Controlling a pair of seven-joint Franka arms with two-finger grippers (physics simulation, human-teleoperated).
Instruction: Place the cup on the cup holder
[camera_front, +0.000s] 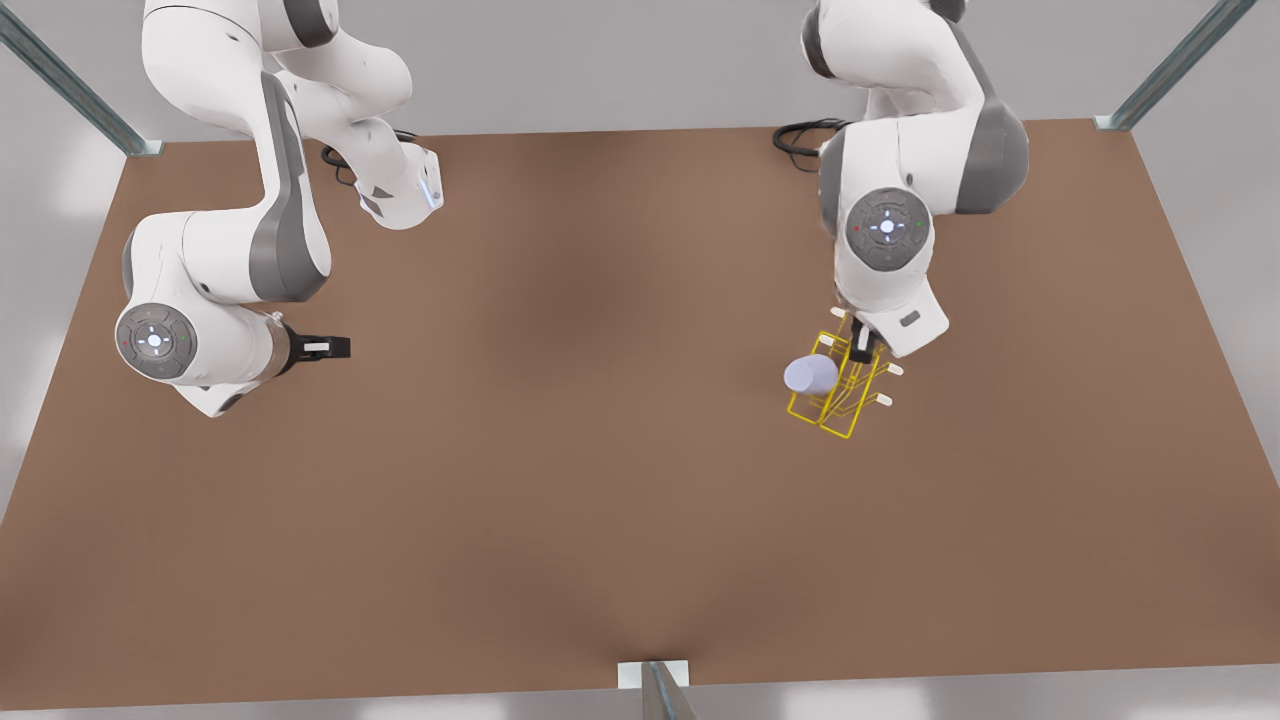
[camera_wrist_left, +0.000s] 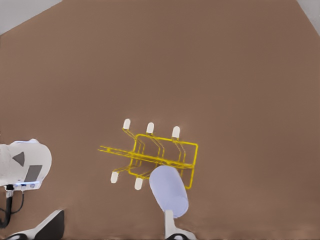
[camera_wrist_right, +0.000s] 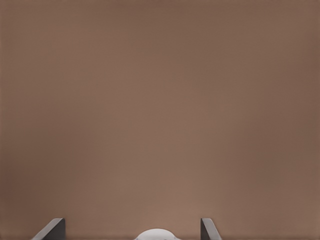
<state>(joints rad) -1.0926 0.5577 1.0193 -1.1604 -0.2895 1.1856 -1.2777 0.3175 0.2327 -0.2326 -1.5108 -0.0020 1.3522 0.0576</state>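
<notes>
- We see the cup hanging on a prong of the cup holder; our left gripper hovers just above it, fingers' spread unclear.
- Our right gripper waits well apart over the table, fingers spread wide, empty.

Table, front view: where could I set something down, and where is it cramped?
Bare: the wide middle of the table between the right gripper, waiting at the front view's left, and the cup holder; also the whole near edge. Crowded: around the cup holder, where the left gripper hangs over it and the cup.
</notes>
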